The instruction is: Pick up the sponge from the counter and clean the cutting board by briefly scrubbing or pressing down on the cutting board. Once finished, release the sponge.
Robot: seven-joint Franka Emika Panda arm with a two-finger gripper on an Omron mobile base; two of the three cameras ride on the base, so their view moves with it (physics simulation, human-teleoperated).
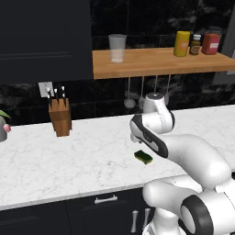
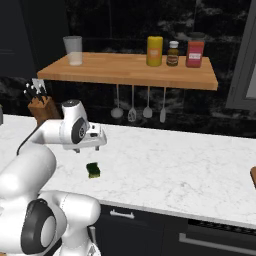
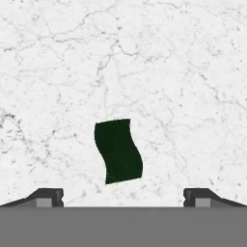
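Observation:
The dark green sponge [image 1: 143, 157] [image 2: 93, 170] lies flat on the white marble counter [image 1: 69, 156] [image 2: 175, 170], well back from its front edge. In the hand view the sponge [image 3: 118, 150] sits just ahead of my gripper [image 3: 123, 195]. The gripper is open, its two fingertips standing wide to either side with nothing between them. In both base views my hand hovers a little above the sponge without touching it. A brown sliver at the right edge of the right base view is the cutting board [image 2: 253, 176]; the rest of it is out of frame.
A wooden knife block [image 1: 60, 117] [image 2: 42, 107] stands at the back left of the counter. The orange-brown wall shelf [image 1: 156, 62] carries a glass [image 1: 117, 47] and jars. Utensils [image 2: 132, 107] hang beneath it. Dark cabinet fronts [image 1: 105, 206] run below the counter.

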